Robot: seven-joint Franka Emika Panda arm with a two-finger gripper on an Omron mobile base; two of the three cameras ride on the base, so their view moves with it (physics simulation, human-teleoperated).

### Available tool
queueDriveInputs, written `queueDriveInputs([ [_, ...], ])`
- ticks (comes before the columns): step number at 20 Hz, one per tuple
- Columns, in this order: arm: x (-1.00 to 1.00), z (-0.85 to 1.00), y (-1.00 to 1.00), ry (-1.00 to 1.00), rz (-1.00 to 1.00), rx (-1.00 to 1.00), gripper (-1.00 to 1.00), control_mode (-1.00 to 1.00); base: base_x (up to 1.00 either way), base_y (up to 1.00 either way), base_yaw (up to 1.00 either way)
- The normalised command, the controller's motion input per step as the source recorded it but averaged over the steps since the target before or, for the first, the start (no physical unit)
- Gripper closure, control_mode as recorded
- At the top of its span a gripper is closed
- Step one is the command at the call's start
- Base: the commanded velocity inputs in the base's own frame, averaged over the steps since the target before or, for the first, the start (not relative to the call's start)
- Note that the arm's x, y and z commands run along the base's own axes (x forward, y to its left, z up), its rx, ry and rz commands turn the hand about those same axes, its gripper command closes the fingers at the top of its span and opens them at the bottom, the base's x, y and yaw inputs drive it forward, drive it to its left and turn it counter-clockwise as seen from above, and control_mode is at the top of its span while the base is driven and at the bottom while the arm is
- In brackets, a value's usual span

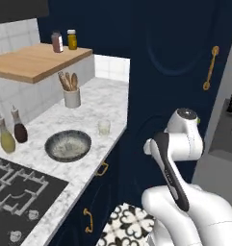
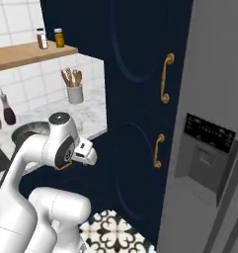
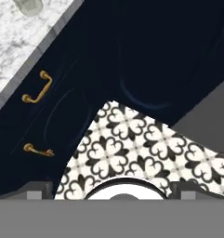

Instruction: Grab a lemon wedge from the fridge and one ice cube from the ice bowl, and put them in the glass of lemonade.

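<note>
crock of wooden spoons (image 1: 71, 97) on marble counter (image 1: 112, 96) | two jars (image 1: 64, 41), contents unclear, on wooden shelf (image 1: 31, 61) | stove (image 1: 16, 197)

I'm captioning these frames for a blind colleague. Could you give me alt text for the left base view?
A white robot arm rises at lower right before navy cabinets. On the marble counter sit the ice bowl, the glass of lemonade and a crock of wooden spoons.
</note>
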Motion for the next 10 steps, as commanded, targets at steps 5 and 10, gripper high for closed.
queueDriveInputs([
  [5,0.00,0.00,0.00,0.00,0.00,0.00,-1.00,1.00,-0.10,-0.37,-0.61],
  [10,0.00,0.00,0.00,0.00,0.00,0.00,-1.00,1.00,-0.18,-0.48,-0.55],
])
